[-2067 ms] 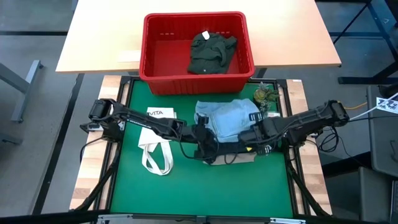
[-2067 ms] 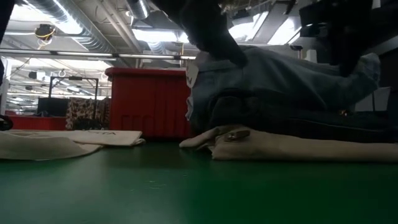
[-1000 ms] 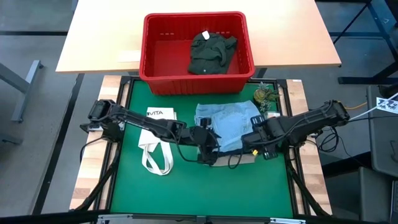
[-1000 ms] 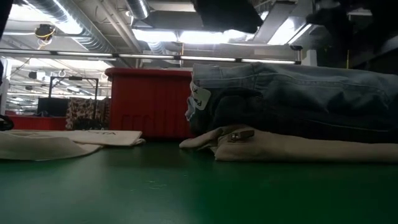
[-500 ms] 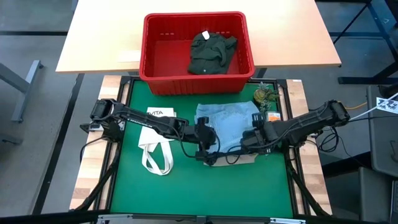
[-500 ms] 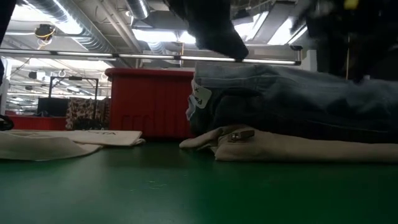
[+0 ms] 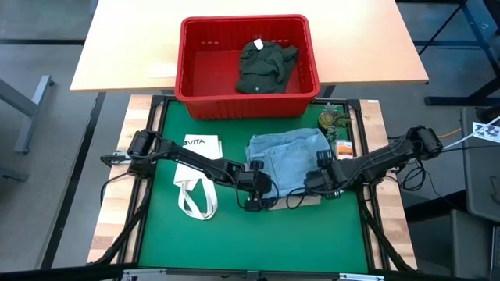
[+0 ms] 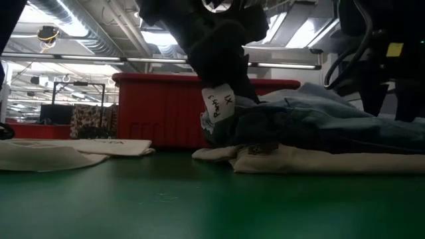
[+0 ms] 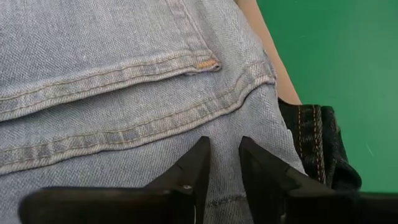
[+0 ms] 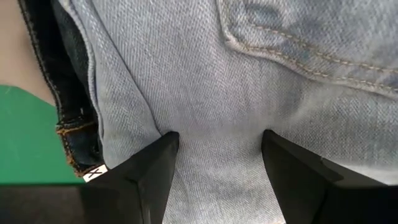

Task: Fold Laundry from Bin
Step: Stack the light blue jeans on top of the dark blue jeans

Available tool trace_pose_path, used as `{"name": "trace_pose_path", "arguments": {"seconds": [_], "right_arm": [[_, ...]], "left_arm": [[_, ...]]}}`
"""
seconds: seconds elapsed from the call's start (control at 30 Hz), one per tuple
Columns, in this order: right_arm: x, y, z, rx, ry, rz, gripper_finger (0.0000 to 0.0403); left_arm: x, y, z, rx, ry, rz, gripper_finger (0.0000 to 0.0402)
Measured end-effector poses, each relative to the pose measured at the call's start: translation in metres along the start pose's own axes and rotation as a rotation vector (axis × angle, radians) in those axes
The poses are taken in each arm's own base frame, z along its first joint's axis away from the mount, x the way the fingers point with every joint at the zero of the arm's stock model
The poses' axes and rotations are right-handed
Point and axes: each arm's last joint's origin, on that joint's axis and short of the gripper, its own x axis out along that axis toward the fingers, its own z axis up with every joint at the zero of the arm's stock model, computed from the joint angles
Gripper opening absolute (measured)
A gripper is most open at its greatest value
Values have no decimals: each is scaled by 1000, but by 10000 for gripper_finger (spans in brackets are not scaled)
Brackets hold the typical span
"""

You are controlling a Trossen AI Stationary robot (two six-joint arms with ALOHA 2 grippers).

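Observation:
On the green mat (image 7: 195,234) lies a stack of laundry: beige trousers (image 8: 319,159) at the bottom, dark navy jeans (image 9: 317,143) on them, light blue jeans (image 7: 287,152) on top, with a white tag (image 8: 219,106) at the left end. My left gripper (image 9: 222,152) stands on the light blue jeans' near left part, its fingers a narrow gap apart. My right gripper (image 10: 217,140) stands wide open on their near right part. The red bin (image 7: 195,78) on the far table holds a dark olive-green piece (image 7: 266,66). My left gripper sets both fingertips (image 9: 200,155) on the light blue jeans just below a stitched seam (image 9: 186,118), near the stack's near left corner. It comes slanting down from the left side. The jeans lie flat on the stack, sunk under the gripper (image 8: 222,46). My right gripper rests both spread fingertips (image 10: 165,146) on the plain denim (image 10: 217,112) below a pocket seam, near the jeans' near right edge. It points steeply down. The cloth between the fingers lies flat on the stack.
A white tote bag (image 7: 195,176) with looped straps lies on the mat left of the stack. A small green object (image 7: 332,119) and an orange item (image 7: 344,147) sit at the mat's right edge. Bare mat lies toward the near edge.
Both grippers have come down onto the light blue jeans, the left one also shifting toward the table's near edge. The stack, which stood high and level, has been pressed lower, most under the left gripper; the beige trousers have stayed in place.

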Motion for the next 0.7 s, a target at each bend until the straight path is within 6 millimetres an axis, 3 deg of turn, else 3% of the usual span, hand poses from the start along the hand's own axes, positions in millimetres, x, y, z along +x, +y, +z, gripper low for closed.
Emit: {"name": "trace_pose_path", "arguments": {"seconds": [0.17, 0.3, 0.43, 0.7], "right_arm": [[-1, 0, 0, -6, 6, -1, 239], [-14, -4, 1, -12, 26, -16, 239], [-37, -13, 0, -47, 19, -44, 239], [-84, -30, -1, -29, -170, -126, 239]], "left_arm": [[-4, 1, 1, 2, -8, 2, 73], [-11, 2, 3, 16, -19, 15, 65], [-22, 4, 6, 22, -23, 44, 59], [-66, 16, 24, -6, -151, 65, 50]]}}
